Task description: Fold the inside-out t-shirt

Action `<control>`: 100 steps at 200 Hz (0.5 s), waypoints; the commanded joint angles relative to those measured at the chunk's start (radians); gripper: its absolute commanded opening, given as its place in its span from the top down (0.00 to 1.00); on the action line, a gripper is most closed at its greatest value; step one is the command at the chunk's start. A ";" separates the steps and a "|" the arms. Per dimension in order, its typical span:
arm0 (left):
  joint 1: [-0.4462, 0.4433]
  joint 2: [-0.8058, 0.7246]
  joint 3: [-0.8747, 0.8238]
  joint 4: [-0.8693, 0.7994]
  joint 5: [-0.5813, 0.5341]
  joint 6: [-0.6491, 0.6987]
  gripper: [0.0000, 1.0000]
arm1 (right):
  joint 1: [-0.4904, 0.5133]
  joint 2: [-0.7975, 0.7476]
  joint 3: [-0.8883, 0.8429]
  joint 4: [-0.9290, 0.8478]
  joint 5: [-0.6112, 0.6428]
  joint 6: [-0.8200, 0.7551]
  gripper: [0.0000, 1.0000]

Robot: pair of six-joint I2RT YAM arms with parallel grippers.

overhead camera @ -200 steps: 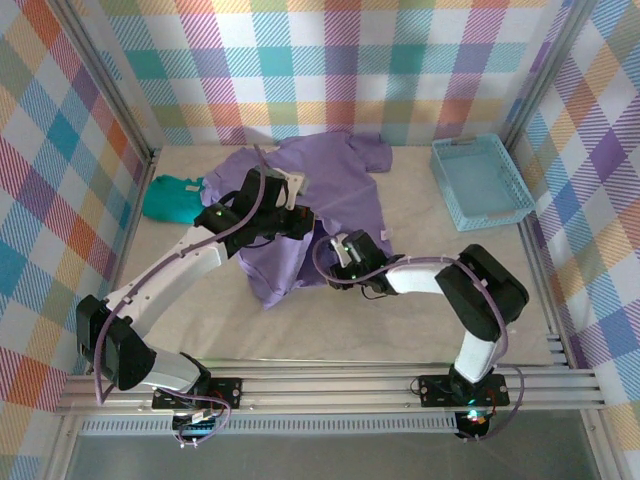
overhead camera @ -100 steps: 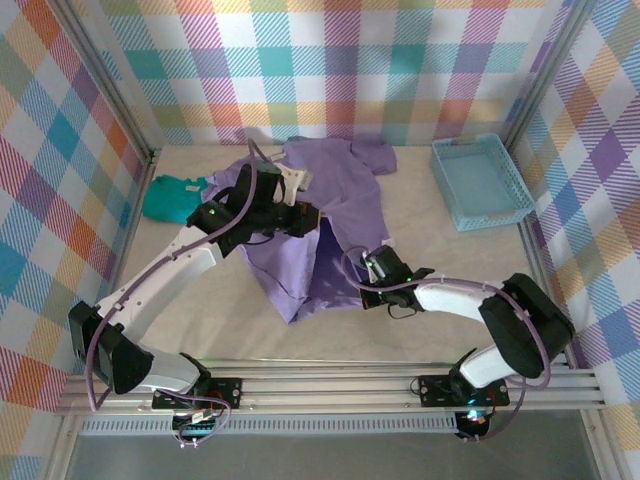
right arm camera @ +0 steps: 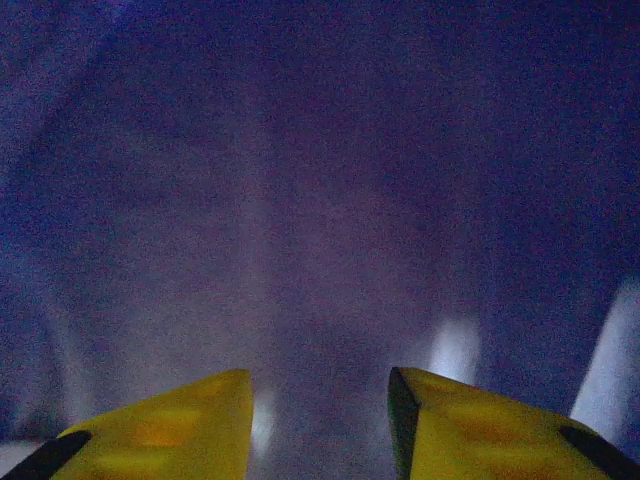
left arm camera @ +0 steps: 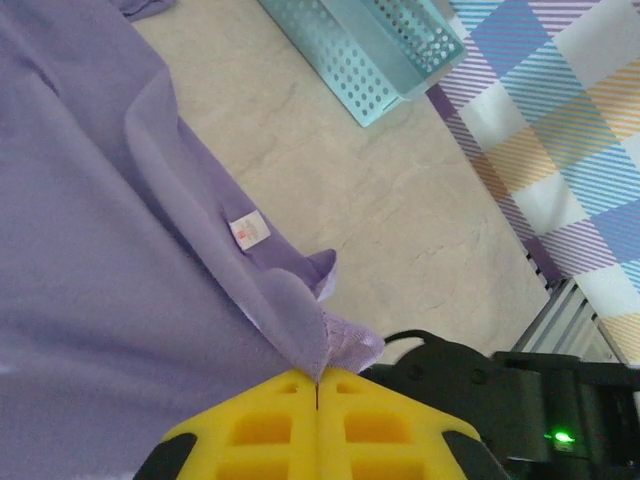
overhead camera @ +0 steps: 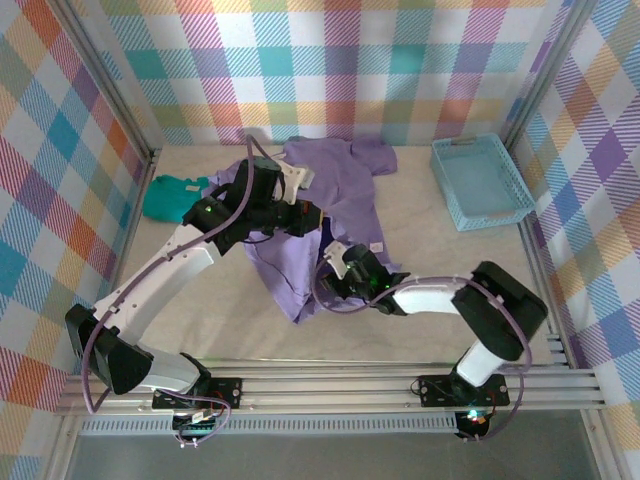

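The inside-out t-shirt point(overhead camera: 335, 190) is lavender and lies crumpled from the back of the table toward the middle, with a small white label point(left arm camera: 248, 230) on its seam. My left gripper point(overhead camera: 310, 216) is shut on a raised edge of the t-shirt point(left arm camera: 130, 250); its yellow fingers point(left arm camera: 270, 425) are pressed together with a fold of cloth pinched at their tips. My right gripper point(overhead camera: 333, 276) lies low at the shirt's right edge, its tip tucked under the lifted cloth. Its yellow fingers point(right arm camera: 170, 425) stand apart, with dim purple fabric point(right arm camera: 320, 200) close in front of them.
A teal folded garment point(overhead camera: 170, 197) lies at the left wall. A light blue perforated basket point(overhead camera: 480, 180) stands at the back right, also in the left wrist view point(left arm camera: 370, 40). Bare beige tabletop point(overhead camera: 430, 240) lies between shirt and basket. Plaid walls enclose three sides.
My right gripper has swung left from beside the shirt to under its lifted edge, and its fingers have parted. My left gripper stays shut on the cloth, holding it slightly further right.
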 commanded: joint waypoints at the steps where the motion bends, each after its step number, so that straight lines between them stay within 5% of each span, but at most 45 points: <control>1: -0.008 -0.025 0.046 -0.045 0.008 0.028 1.00 | 0.006 0.081 0.049 0.166 0.125 -0.116 0.60; 56: -0.009 -0.044 0.049 -0.058 0.086 0.038 1.00 | -0.007 0.201 0.181 0.173 0.293 -0.196 0.64; 100: -0.009 -0.084 0.038 -0.081 0.048 0.077 1.00 | -0.106 0.169 0.199 0.176 0.008 -0.104 0.64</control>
